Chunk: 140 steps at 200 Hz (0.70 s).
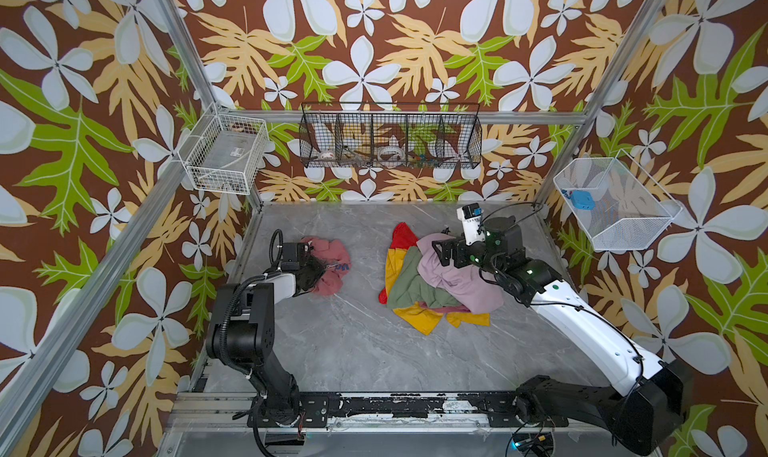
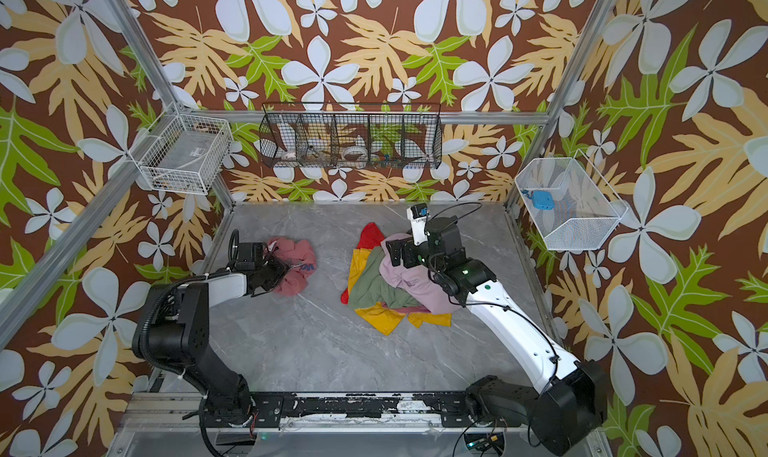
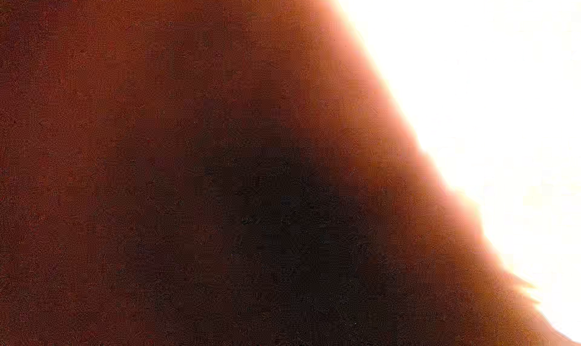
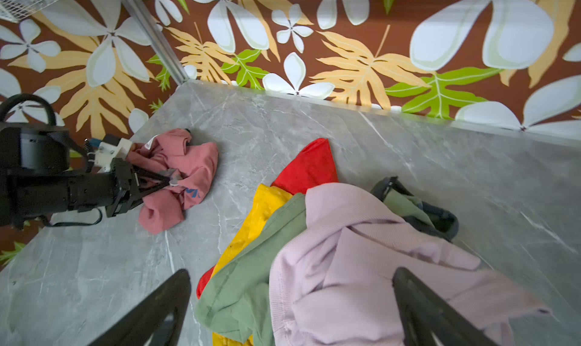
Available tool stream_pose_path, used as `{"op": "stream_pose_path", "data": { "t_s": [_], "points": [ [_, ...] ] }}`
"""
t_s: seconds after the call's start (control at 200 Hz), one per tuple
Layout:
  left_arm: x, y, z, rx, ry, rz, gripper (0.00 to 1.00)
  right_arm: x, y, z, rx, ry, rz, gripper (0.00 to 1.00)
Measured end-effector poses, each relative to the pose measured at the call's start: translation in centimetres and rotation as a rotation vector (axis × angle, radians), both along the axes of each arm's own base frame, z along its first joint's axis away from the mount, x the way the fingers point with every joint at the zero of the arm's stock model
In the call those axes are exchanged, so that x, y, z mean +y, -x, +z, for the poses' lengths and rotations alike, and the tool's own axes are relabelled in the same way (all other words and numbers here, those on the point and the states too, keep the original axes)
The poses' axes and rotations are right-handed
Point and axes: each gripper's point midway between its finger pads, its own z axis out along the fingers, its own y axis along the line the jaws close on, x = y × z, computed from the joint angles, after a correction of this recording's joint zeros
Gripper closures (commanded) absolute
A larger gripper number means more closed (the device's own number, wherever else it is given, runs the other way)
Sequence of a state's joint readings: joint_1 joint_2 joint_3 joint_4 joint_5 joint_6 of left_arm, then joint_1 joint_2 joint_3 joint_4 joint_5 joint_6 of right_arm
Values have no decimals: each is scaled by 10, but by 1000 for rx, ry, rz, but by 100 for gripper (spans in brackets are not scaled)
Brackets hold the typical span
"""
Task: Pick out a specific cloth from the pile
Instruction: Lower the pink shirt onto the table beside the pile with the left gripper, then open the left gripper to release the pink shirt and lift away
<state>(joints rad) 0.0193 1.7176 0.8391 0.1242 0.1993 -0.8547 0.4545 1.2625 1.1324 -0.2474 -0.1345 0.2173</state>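
The cloth (image 1: 334, 259) (image 2: 299, 259) (image 4: 191, 165), dusty salmon pink with a blue print and a white tag, lies crumpled on the grey table, apart from the pile and to its left. My left gripper (image 1: 326, 267) (image 2: 287, 268) (image 4: 170, 181) has its fingers pinched together on a fold of it. The left wrist view shows only blurred reddish cloth (image 3: 157, 108) against the lens. The pile (image 1: 436, 284) (image 2: 395, 284) (image 4: 314, 250) holds lilac-pink, sage green, yellow and red cloths. My right gripper (image 1: 439, 251) (image 2: 395, 252) (image 4: 290, 284) hovers open over its lilac top.
A white wire basket (image 1: 224, 156) hangs at the back left. A black wire basket (image 1: 390, 139) is on the back wall, and a white mesh basket (image 1: 615, 201) with a blue object at the right. The arms' base rail (image 1: 395, 405) runs along the table's front.
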Motion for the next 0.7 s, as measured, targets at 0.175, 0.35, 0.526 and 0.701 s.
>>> {"op": "stream_pose_path", "data": {
  "t_s": [0.175, 0.35, 0.526, 0.701],
  "points": [
    [1, -21, 2, -6, 26, 31, 82, 17, -8, 5, -15, 10, 84, 1],
    [3, -42, 4, -9, 41, 63, 82, 28, -15, 1, -10, 20, 132, 0],
    [4, -60, 6, -10, 61, 91, 82, 38, -21, 0, -2, 12, 172, 0],
    [6, -67, -1, 5, 48, 106, 79, 42, -28, -2, 5, 12, 177, 0]
  ]
}}
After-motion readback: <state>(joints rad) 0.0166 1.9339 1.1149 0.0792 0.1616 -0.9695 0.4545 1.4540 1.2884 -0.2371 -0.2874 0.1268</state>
